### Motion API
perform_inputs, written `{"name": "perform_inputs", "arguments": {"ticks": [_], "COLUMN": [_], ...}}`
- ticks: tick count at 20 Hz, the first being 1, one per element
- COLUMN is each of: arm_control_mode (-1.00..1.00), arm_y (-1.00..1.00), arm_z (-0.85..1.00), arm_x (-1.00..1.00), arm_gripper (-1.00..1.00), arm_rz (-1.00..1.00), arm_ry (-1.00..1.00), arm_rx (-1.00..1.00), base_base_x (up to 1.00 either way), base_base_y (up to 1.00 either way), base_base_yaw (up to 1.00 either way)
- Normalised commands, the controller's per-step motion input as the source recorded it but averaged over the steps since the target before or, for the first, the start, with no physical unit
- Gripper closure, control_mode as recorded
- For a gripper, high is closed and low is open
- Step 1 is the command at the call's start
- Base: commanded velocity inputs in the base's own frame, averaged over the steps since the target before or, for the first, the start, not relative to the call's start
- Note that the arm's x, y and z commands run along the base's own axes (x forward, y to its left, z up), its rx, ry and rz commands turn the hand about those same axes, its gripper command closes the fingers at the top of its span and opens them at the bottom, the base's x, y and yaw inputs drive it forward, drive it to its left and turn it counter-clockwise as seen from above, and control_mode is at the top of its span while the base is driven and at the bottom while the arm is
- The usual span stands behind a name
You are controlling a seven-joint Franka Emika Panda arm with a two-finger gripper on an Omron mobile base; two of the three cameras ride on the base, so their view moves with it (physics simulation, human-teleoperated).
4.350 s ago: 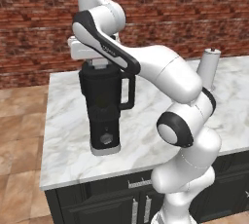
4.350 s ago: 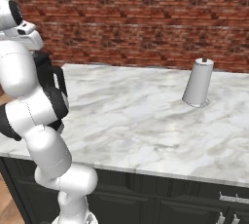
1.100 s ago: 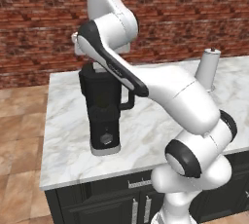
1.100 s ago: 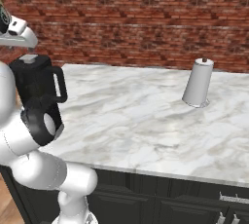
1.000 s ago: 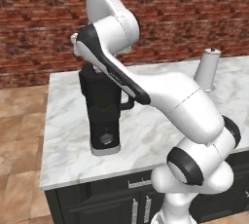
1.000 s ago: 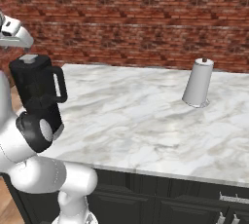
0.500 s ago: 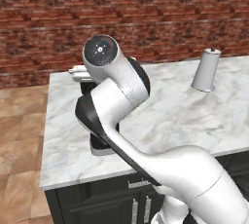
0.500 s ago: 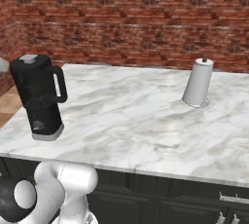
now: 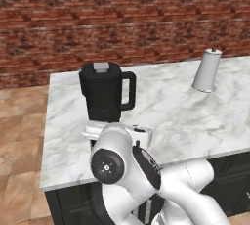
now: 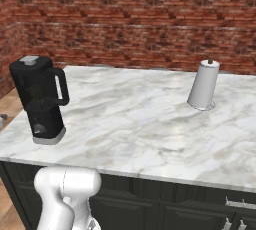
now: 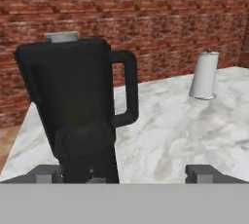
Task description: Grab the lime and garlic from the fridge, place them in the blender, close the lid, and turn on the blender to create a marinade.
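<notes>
The black blender (image 9: 103,96) stands near the left end of the marble counter, also in the right base view (image 10: 41,97). Its lid (image 9: 101,67) sits on the jug, grey cap up (image 11: 62,37). In the hand view the blender (image 11: 80,106) is close and upright, handle to the right. My gripper (image 11: 124,175) is open wide, level with the blender's base, which shows between the fingertips (image 11: 200,173) but apart from them. The lime, the garlic and the fridge are out of view.
A pale grey paper-towel roll on a stand (image 9: 206,71) (image 10: 202,91) (image 11: 204,76) is at the counter's far right. A brick wall backs the marble counter (image 9: 171,116). Dark cabinets (image 10: 165,201) sit below its front edge.
The arm has swung down from above the blender to a low pose at the counter's front. The hand now faces the blender's base. The jaws stayed open.
</notes>
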Motion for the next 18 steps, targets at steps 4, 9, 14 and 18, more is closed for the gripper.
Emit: {"name": "perform_inputs", "arguments": {"ticks": [4,9,14,18], "arm_control_mode": [-1.0,-1.0,-1.0,-1.0], "arm_y": [-0.01,-0.02,0.0,-0.06], "arm_z": [-0.55,-0.41,-0.46,-0.43], "arm_x": [0.02,0.37,0.41,0.23], "arm_gripper": [-1.0,-1.0,-1.0,-1.0], "arm_rz": [-0.36,-0.33,-0.23,-0.07], "arm_ry": [-0.1,-0.12,-0.08,-0.07], "arm_rx": [0.0,0.0,0.0,0.0], "base_base_x": [0.0,0.0,0.0,0.0], "base_base_y": [0.0,0.0,0.0,0.0], "base_base_yaw": [0.0,0.0,0.0,0.0]}}
